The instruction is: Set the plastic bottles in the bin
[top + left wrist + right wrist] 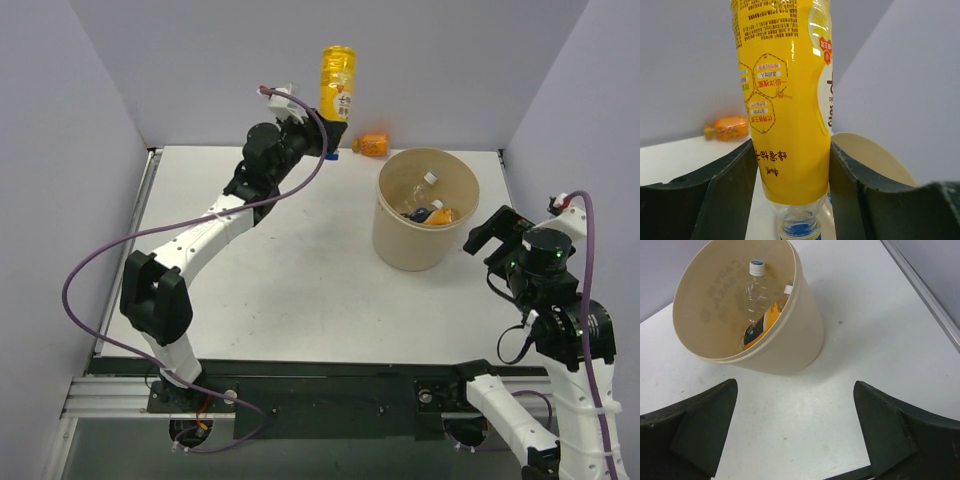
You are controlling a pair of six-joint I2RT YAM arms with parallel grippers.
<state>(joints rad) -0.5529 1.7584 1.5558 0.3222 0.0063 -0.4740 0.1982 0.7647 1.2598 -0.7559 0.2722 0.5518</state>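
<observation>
the left gripper (333, 136) clamps the yellow bottle (338, 80) cap-down, raised by the back wall (460, 60). the right gripper (487, 238) sits open, empty, beside the bin (400, 250), which holds a clear bottle (756, 287). the orange bottle (372, 144) lies behind the bin.

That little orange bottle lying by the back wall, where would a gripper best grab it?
Probably around its squat body, from above. The orange bottle lies on its side, lengthwise along the back wall, so a grip closing front to back spans its narrow width. Its cap end looks too small to hold securely.
</observation>
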